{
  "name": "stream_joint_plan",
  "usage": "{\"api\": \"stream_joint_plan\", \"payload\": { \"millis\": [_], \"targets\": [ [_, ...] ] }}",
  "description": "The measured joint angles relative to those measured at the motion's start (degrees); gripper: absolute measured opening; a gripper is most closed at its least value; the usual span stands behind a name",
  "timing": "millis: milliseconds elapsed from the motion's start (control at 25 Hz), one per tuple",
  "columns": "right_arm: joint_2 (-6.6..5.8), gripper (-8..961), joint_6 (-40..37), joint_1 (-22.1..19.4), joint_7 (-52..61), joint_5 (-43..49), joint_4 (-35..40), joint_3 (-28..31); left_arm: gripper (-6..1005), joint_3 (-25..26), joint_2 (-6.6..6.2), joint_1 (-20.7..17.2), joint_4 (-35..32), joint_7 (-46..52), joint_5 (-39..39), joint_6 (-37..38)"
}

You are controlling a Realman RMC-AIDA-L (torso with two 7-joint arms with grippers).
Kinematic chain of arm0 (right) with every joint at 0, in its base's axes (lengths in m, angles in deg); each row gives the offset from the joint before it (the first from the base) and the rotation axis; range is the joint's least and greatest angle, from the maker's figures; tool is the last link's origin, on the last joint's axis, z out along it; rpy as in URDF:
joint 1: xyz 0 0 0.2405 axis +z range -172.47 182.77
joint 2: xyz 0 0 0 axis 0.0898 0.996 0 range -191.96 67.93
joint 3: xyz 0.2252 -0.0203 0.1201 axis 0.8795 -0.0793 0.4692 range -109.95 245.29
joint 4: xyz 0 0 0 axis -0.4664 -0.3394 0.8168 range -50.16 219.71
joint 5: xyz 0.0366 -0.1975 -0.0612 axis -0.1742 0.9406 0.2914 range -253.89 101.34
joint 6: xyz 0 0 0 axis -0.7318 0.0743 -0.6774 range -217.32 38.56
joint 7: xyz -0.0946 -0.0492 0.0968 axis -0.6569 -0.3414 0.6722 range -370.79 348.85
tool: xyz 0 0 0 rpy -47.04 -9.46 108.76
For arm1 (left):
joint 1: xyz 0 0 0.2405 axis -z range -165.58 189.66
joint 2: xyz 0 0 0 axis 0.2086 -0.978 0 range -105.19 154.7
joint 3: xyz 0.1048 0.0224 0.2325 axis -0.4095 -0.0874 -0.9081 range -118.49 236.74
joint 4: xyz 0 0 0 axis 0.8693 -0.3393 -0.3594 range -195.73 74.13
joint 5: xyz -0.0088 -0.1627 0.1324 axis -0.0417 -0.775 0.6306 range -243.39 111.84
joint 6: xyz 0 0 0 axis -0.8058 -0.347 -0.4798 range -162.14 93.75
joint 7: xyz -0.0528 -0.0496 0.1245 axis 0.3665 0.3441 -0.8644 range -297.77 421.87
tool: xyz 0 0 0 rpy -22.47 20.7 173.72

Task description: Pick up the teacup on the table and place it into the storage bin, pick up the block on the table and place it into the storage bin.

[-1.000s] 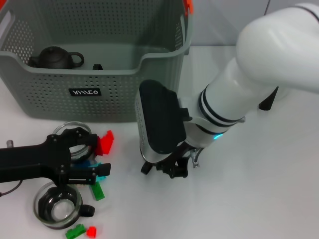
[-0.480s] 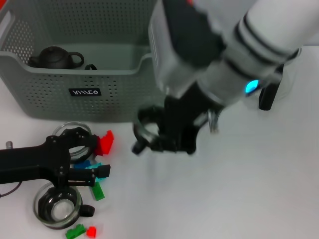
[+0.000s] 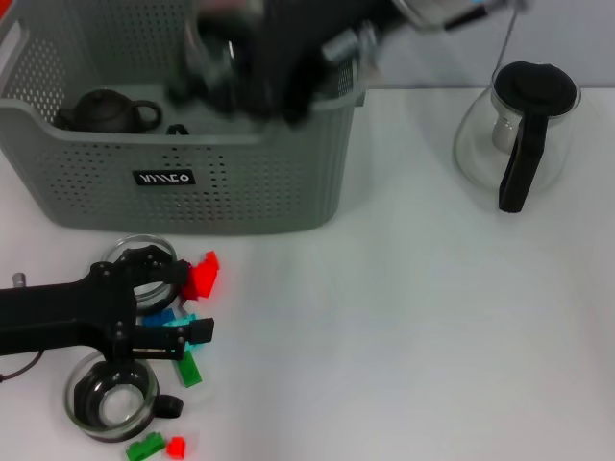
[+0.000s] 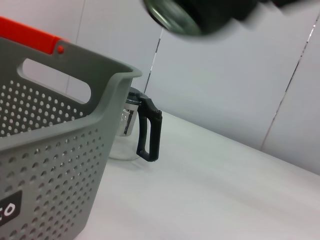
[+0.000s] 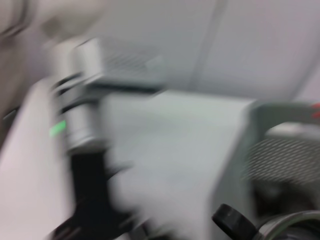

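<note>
My right gripper (image 3: 252, 69) is blurred with motion above the storage bin (image 3: 240, 182), shut on a glass teacup (image 3: 208, 56). The left wrist view shows that teacup (image 4: 172, 15) held high over the bin's rim (image 4: 75, 70). My left gripper (image 3: 187, 303) is held above the table at the front left and is open. A blue block (image 3: 171, 317) lies on the table below its fingers, and a red block (image 3: 202, 277) lies just beyond them. A second teacup (image 3: 142, 274) lies partly under that gripper. A third teacup (image 3: 110, 399) stands nearer me.
A dark teapot (image 3: 106, 110) sits inside the bin. A glass pitcher (image 3: 519, 125) with a black handle stands at the back right. Green blocks (image 3: 189, 370) and a green-and-red pair (image 3: 159, 447) lie at the front left.
My right arm lifted a teacup off the table in front of the bin and swung it up and back over the bin. The left arm has not moved.
</note>
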Motion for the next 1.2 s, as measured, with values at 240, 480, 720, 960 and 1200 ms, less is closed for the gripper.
{"api": "stream_joint_plan", "payload": {
  "millis": [240,480,720,960,1200],
  "targets": [
    [-0.28,60,21.31,0.78,1.36,0.43,-11.71,-0.74,950,0.01,0.05,0.44,0.08,-0.3,0.0,-0.01],
    [-0.34,58,37.01,5.64,-4.99,0.32,-30.74,-1.26,950,0.0,0.05,0.69,0.2,-0.62,0.0,-0.02],
    [-0.04,59,47.0,8.43,-11.14,-2.76,-42.05,-2.04,950,0.0,-0.01,0.71,0.2,-1.2,-0.03,-0.12],
    [0.11,60,52.09,8.83,-12.56,-4.94,-45.87,-5.34,950,0.01,-0.04,0.57,0.13,-1.32,-0.09,-0.05],
    [0.2,60,54.08,8.53,-12.37,-4.99,-47.17,-7.7,949,0.0,-0.04,0.54,0.17,-1.32,-0.09,-0.05]
  ]
}}
